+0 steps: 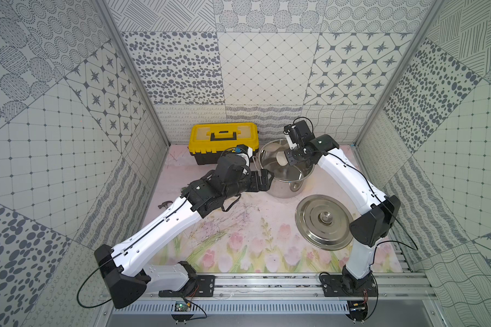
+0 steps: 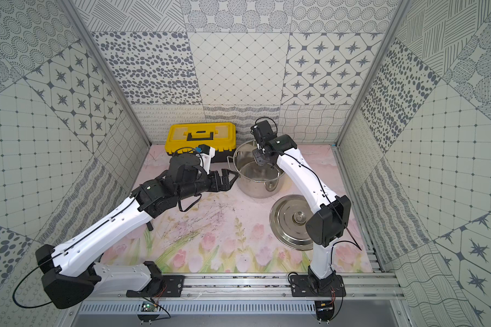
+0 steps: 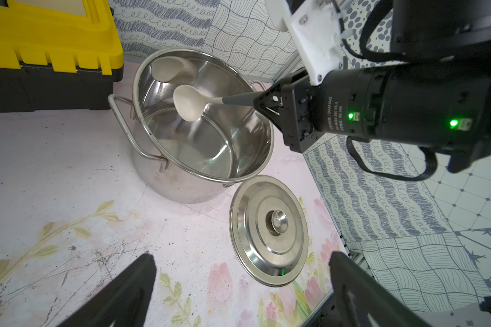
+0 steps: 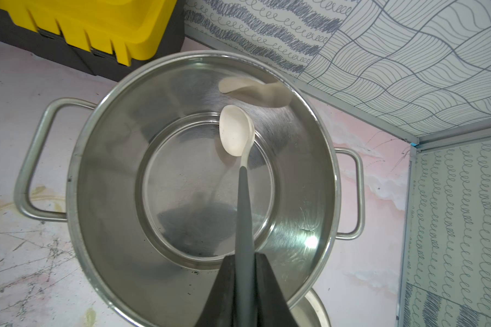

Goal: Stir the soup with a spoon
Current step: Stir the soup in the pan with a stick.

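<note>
The shiny steel stockpot [image 1: 284, 192] [image 2: 253, 191] stands at the back of the mat. No soup shows in it; its bottom [image 4: 204, 192] is bare steel. My right gripper [image 4: 244, 256] [image 1: 289, 160] hovers over the pot's right rim, shut on the dark grey handle of the spoon [image 4: 234, 130]. The spoon's cream bowl [image 3: 187, 103] [image 1: 281, 159] hangs inside the pot, above the bottom, near the far wall. My left gripper [image 3: 241, 254] [image 2: 229, 178] stands open and empty just left of the pot, by its loop handle [image 3: 125, 124].
The flat steel lid [image 1: 323, 223] [image 3: 270, 229] lies on the mat in front of the pot, by the right arm. A yellow and black toolbox [image 1: 223, 138] stands at the back left. A small hammer [image 1: 163, 204] lies beside the left arm.
</note>
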`<state>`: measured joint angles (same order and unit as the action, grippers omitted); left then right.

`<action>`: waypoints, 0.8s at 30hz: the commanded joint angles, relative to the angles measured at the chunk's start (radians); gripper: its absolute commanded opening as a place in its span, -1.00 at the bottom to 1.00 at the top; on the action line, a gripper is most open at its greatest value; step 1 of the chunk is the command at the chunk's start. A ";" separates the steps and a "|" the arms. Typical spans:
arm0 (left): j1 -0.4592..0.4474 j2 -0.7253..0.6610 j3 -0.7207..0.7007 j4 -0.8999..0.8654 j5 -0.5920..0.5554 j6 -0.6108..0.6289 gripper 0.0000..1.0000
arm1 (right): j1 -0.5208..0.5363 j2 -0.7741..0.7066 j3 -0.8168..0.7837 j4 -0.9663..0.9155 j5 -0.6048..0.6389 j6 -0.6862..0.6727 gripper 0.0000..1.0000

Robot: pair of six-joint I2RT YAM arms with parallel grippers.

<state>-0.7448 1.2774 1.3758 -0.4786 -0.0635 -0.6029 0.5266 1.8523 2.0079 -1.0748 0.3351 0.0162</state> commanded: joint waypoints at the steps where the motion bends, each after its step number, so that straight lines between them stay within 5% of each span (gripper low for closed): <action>1: -0.001 0.013 0.016 0.069 -0.009 -0.010 0.99 | -0.019 -0.027 -0.003 0.019 0.029 -0.029 -1.00; 24: -0.001 0.050 0.039 0.079 0.027 -0.012 0.99 | 0.000 -0.309 -0.330 -0.038 0.007 0.032 -1.00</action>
<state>-0.7448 1.3296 1.3994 -0.4538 -0.0551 -0.6098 0.5098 1.5871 1.7050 -1.1152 0.3466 0.0158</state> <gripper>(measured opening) 0.994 0.166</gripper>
